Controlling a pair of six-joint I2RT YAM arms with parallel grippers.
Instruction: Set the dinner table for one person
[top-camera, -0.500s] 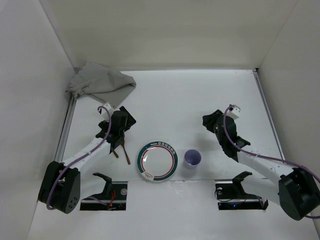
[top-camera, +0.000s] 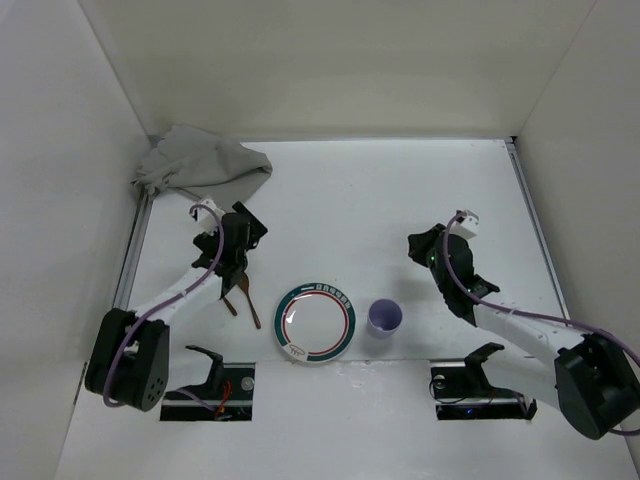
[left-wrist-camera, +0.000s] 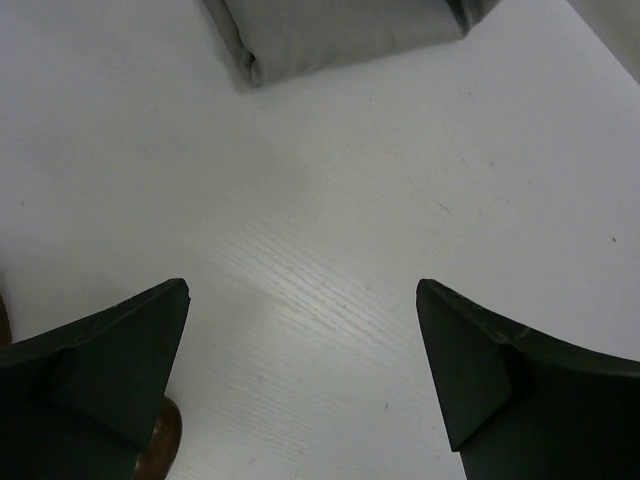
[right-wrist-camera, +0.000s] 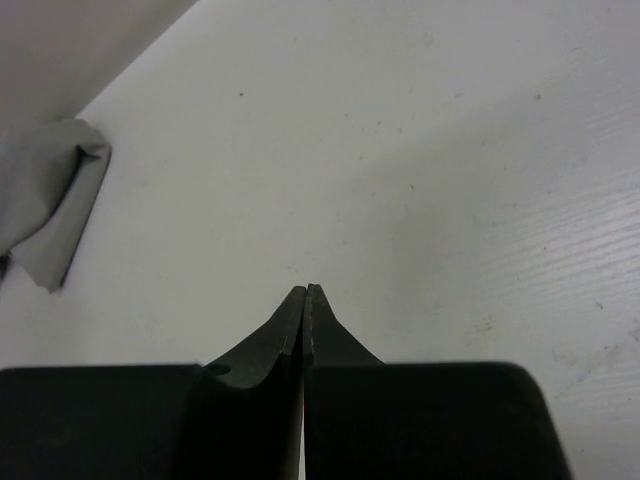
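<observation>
Desk (top-camera: 400, 200) – the wide white top with white walls around it – fills the whole scene and carries everything we see. Near its front edge, between our two arms, a round plate (top-camera: 315, 323) with a green and red rim lies flat. Just to the right of it stands a small purple cup (top-camera: 385, 316), close to the plate but apart from it. To the left of the plate lie brown-handled pieces of cutlery (top-camera: 252, 312); we cannot tell from above which kinds they are. A crumpled grey cloth (top-camera: 200, 165) sits in the far left corner, against the wall.

Our left gripper (left-wrist-camera: 302, 287) hovers over the desk near the far end of the cutlery – its fingers are spread wide with only bare white surface between them, holding nothing. A brown rounded end shows at the lower left of its wrist view, beside the left finger. Our right gripper (right-wrist-camera: 305, 295) hangs over bare desk, beyond and to the right of the cup, well apart from it. Its fingertips are pressed together with nothing held between them.
</observation>
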